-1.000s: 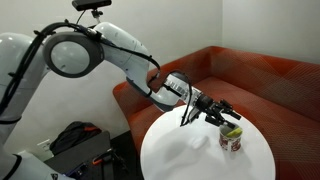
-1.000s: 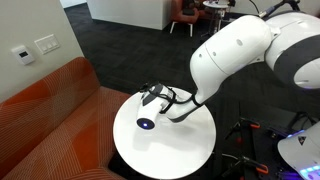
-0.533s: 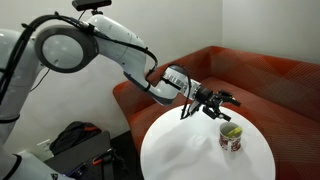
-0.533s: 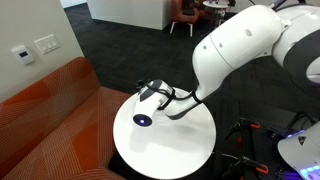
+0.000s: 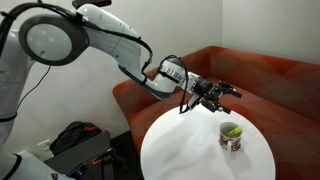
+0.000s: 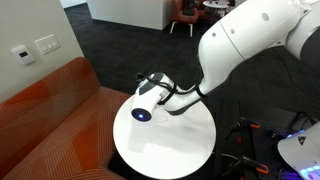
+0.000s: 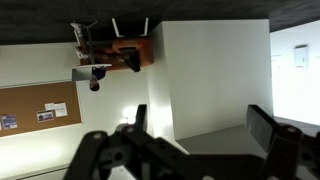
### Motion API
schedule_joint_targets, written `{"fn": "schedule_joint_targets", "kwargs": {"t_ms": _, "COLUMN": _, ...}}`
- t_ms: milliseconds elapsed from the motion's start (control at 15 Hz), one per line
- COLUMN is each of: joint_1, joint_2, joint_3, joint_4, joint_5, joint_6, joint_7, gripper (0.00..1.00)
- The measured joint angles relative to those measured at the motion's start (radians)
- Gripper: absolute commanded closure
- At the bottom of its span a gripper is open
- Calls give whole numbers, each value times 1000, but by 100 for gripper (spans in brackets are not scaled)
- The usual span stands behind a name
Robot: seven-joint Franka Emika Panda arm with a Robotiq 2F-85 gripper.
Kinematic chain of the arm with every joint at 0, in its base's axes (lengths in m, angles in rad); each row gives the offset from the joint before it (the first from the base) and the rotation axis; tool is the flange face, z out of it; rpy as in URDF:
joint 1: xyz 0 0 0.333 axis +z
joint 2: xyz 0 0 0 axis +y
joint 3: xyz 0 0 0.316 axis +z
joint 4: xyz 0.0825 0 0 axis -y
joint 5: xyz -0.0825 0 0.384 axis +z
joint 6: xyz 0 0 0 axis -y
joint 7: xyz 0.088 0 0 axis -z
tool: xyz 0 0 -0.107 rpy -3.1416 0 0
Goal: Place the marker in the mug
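The white mug (image 5: pixel 231 138) with dark red markings stands upright on the round white table (image 5: pixel 180 150). The yellow-green marker (image 5: pixel 231 131) lies inside it, showing at the rim. My gripper (image 5: pixel 226 93) hangs open above the mug and a little to its left, apart from it, with nothing between its fingers. In the wrist view my gripper (image 7: pixel 200 128) shows two dark fingers (image 7: pixel 264 130) spread wide, with pale walls, a cork board and a red chair behind them. The arm (image 6: pixel 235 45) hides the mug in an exterior view.
A red-orange sofa (image 5: pixel 270 78) curves behind the table and shows again (image 6: pixel 50 115) from the other side. A black bag (image 5: pixel 75 140) sits on the floor beside the robot base. The white table top (image 6: pixel 170 150) carries nothing else.
The jaws have opened wide. The gripper has risen from just over the mug's rim and tilted away from it. The marker stays in the mug.
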Motion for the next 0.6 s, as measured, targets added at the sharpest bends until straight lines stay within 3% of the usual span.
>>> {"fn": "schedule_joint_targets", "kwargs": {"t_ms": 600, "joint_1": -1, "joint_2": 8, "joint_3": 2, "joint_4": 1, "joint_5": 0, "joint_6": 0, "joint_7": 0, "gripper": 0}}
